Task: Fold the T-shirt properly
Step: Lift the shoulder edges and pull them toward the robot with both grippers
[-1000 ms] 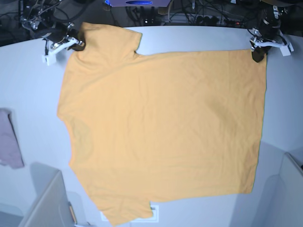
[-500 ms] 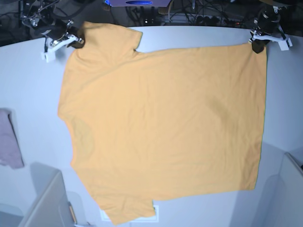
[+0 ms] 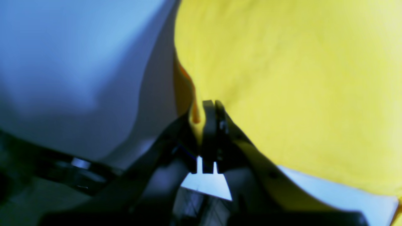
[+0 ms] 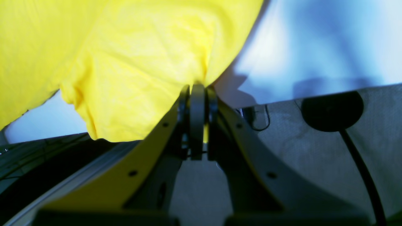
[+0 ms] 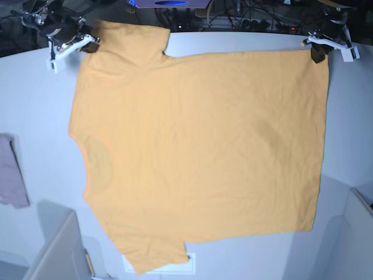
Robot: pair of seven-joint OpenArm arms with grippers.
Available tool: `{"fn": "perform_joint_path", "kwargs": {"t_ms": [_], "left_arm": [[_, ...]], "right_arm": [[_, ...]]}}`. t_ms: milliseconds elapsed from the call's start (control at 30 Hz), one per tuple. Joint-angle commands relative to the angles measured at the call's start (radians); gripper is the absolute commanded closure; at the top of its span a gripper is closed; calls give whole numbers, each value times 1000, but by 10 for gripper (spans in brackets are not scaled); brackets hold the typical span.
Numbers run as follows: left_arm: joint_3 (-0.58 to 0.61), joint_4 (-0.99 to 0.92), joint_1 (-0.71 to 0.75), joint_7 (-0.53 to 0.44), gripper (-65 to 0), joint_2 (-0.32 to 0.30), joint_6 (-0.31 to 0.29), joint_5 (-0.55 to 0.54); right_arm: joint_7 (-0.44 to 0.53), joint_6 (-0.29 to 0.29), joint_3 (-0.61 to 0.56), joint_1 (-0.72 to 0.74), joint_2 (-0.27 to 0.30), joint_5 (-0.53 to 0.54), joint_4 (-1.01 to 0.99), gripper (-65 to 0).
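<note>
**A:** Start at the left gripper (image 3: 209, 108). What's it doing?

**B:** Jaws pressed together, pinching the edge of the T-shirt (image 5: 198, 151). In the left wrist view the yellow cloth (image 3: 298, 84) fans out from the fingertips, up and to the right, with a thin fold of hem caught between the black pads.

**A:** And the right gripper (image 4: 197, 89)?

**B:** Same story: jaws clamped tight on the fabric. The cloth (image 4: 132, 69) bunches into wrinkles just past the tips and hangs off to one side in a loose lobe.

**A:** Which parts of the shirt are they on?

**B:** From the base camera, the left gripper (image 5: 317, 53) has a hem corner, and the right gripper (image 5: 87, 46) has the sleeve end at the far edge of the table (image 5: 35, 116).

**A:** Moving out from the hands, then?

**B:** The T-shirt stretches between the two grips and spreads flat away from them across the pale table, one sleeve near the right gripper, the other at the opposite end of that side.

**A:** Anything beyond the shirt?

**B:** A small mauve cloth (image 5: 10, 172) lies well apart from it, out past the right gripper's side, at the frame edge. Tangled cables (image 5: 245, 17) run behind both grippers.
</note>
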Motion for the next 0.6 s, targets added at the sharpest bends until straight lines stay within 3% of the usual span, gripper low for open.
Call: {"fn": "perform_joint_path", "kwargs": {"t_ms": [0, 200, 433, 567], "left_arm": [[-6, 34, 8, -19, 0, -8, -11, 16], [-6, 98, -25, -17, 0, -3, -8, 43], [-10, 108, -135, 126, 0, -3, -6, 43], [-10, 108, -181, 152, 0, -3, -6, 43]], "right_arm": [[11, 1, 6, 2, 6, 30, 25, 0], [8, -3, 5, 39, 17, 194, 29, 0], [-66, -5, 6, 130, 28, 202, 29, 0], [-66, -5, 6, 168, 28, 202, 29, 0]]}}
